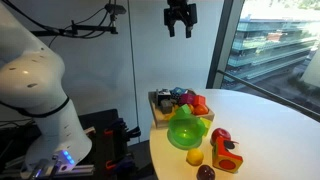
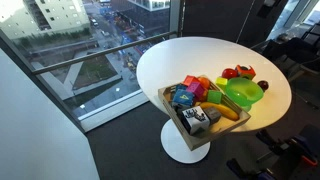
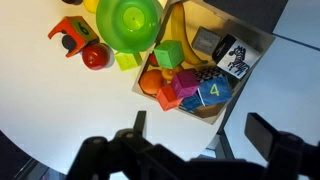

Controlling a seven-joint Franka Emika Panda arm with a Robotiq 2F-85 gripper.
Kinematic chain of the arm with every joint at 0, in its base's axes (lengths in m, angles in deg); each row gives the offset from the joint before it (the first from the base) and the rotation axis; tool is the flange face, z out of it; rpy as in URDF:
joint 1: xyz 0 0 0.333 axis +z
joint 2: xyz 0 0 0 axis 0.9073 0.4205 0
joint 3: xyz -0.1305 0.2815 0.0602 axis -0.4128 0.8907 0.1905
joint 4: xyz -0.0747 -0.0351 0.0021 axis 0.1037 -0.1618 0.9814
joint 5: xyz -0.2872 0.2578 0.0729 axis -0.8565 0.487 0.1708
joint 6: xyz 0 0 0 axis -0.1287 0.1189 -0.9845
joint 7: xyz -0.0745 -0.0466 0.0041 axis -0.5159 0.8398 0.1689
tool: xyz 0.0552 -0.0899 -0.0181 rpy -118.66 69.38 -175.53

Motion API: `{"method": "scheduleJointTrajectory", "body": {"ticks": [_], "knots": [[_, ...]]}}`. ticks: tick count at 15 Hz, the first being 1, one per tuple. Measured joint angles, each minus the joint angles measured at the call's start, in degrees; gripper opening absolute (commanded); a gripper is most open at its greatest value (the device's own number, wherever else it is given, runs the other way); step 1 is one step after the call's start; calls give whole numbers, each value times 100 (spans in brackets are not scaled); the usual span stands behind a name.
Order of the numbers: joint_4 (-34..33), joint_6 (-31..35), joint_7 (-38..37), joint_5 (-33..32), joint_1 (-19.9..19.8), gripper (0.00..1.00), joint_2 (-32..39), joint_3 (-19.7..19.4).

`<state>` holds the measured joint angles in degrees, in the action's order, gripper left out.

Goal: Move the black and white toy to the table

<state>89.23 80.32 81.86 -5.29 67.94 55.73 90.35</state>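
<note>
My gripper (image 1: 180, 32) hangs high above the table (image 2: 190, 60), jaws spread wide, nothing held.

Wrist view: my fingers (image 3: 140, 128) enter from the bottom edge, well clear of everything. Below me a wooden tray (image 3: 262, 45) sits near the rim of the white tabletop. The black and white toy (image 3: 232, 62) lies in a corner of that tray, a grey block (image 3: 208, 42) and a blue block (image 3: 213, 93) just beside it. A green bowl (image 3: 130, 22) stands just beside the tray. A red ball (image 3: 95, 55) and an orange toy (image 3: 72, 32) lie beyond the bowl.
</note>
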Motion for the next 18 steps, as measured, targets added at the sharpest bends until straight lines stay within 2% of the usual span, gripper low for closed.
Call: {"method": "scheduleJointTrajectory", "body": {"ticks": [9,18], "knots": [[26,0,-3,0,0,100,48,0],[29,132,-60,82,59,100,707,124]]}}
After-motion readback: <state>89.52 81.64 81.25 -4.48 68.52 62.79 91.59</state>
